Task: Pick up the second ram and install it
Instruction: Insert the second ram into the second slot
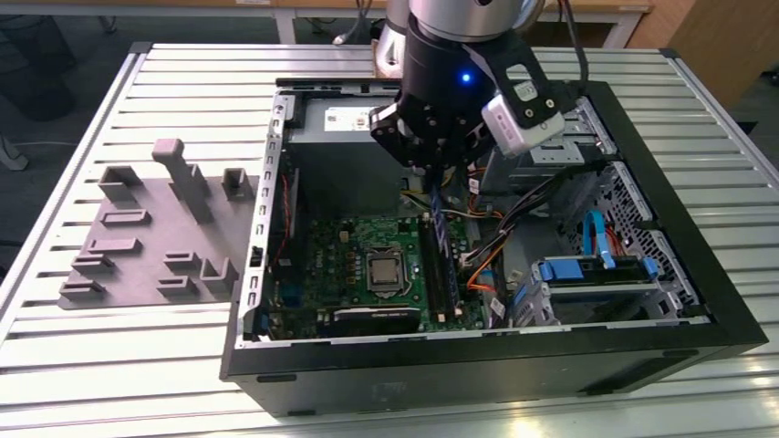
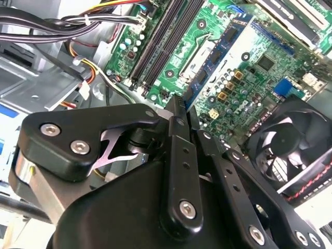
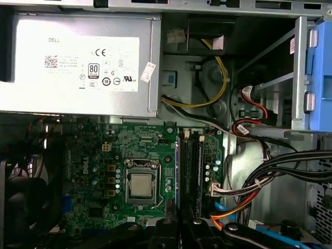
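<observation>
Hanging over the open black metal PC case [image 1: 487, 360] in the exterior view, the black gripper [image 1: 432, 178] pinches the second ram [image 1: 435, 217], a thin green-blue memory stick, edge-on above the green motherboard [image 1: 341, 246]. Second wrist view: fingers [image 2: 176, 140] pressed together on the stick's end, w/ the stick over the board near the long black slots [image 2: 161, 36]. First wrist view: gripper above those slots, beside the square silver CPU [image 3: 141, 185].

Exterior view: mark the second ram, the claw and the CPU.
second ram [image 1: 435, 214], exterior view, blue board's stretch hanging below the claw.
claw [image 1: 436, 175], exterior view, midway between its fingertips.
CPU [image 1: 386, 270], exterior view, middle of its metal lid.
</observation>
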Tool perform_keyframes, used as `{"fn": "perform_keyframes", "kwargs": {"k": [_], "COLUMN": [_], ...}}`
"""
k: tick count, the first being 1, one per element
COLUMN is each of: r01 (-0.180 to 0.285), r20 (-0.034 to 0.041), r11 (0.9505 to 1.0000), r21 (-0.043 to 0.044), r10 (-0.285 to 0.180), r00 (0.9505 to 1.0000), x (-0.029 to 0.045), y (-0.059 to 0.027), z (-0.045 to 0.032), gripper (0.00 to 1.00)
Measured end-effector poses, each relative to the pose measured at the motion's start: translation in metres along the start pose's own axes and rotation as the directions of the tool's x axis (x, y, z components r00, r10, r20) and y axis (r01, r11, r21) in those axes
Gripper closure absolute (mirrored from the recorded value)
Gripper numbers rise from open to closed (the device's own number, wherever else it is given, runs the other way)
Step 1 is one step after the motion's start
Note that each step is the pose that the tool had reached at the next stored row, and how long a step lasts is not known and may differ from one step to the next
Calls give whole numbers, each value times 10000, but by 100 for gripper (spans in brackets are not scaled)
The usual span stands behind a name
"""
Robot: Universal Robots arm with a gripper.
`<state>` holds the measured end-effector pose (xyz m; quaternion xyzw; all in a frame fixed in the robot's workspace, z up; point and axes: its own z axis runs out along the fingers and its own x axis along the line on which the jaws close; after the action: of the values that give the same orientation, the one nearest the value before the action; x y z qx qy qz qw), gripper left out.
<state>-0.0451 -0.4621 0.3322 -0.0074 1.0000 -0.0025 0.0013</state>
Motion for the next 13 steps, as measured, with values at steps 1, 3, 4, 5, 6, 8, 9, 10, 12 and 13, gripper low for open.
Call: {"fn": "perform_keyframes", "kwargs": {"k": [1,3,4,5,6,8,9,10,12,13], "r01": [0,0,0,0,0,0,0,0,-1,-1], "r20": [0,0,0,0,0,-1,-1,-1,0,0], "r11": [10000,10000,10000,10000,10000,10000,10000,10000,10000,10000], "r21": [0,1,0,-1,0,1,2,1,1,0], "r10": [0,0,0,0,0,0,0,0,1,1], "r00": [10000,10000,10000,10000,10000,10000,10000,10000,10000,10000], "x": [0,0,0,0,0,0,0,0,0,0], "y": [0,0,0,1,1,1,1,1,1,1], "z": [19,55,74,92,110,146,165,182,218,236], "gripper": [86,86,86,86,86,86,86,86,86,86]}}
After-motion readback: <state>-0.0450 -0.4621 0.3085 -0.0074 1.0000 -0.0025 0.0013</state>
